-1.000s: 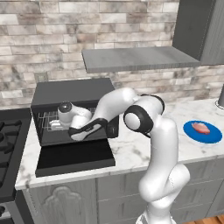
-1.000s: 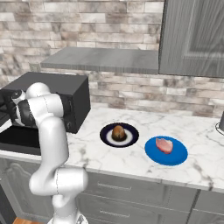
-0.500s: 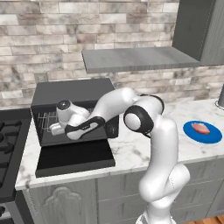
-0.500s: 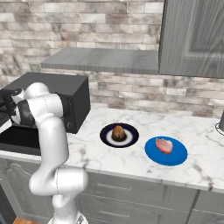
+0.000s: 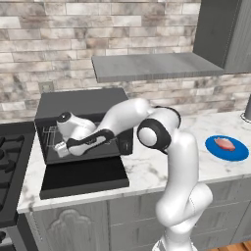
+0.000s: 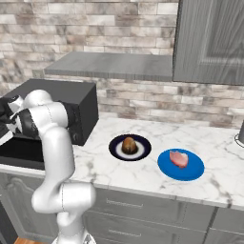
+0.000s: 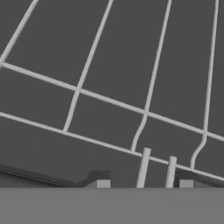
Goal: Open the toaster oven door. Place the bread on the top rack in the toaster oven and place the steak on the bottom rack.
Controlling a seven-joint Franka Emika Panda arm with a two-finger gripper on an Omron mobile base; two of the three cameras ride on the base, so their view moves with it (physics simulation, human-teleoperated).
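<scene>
The black toaster oven (image 5: 81, 100) stands on the counter with its door (image 5: 83, 176) folded flat down in front. My gripper (image 5: 60, 148) reaches into the oven's left side at the lower shelf. In the hand view the bottom rack (image 7: 109, 100) lies close below, and its front loop (image 7: 143, 166) sits between my gripper's (image 7: 144, 184) two tips, jaws half closed around it. The bread (image 6: 128, 145) rests on a dark plate (image 6: 114, 151) right of the oven. The steak (image 6: 179, 158) lies on a blue plate (image 6: 190, 170) further right, also seen as the steak (image 5: 225, 143).
A gas stove (image 5: 10, 157) with black grates adjoins the counter on the left. A grey hood shelf (image 5: 152, 66) hangs above the oven, and a grey wall cabinet (image 6: 209, 38) is at the upper right. The counter's front edge (image 5: 147, 193) runs below the open door.
The jaws have closed from wide to about half around the rack's loop. The hand shifted slightly left and outward, toward the oven's open front. Bread and steak have not moved.
</scene>
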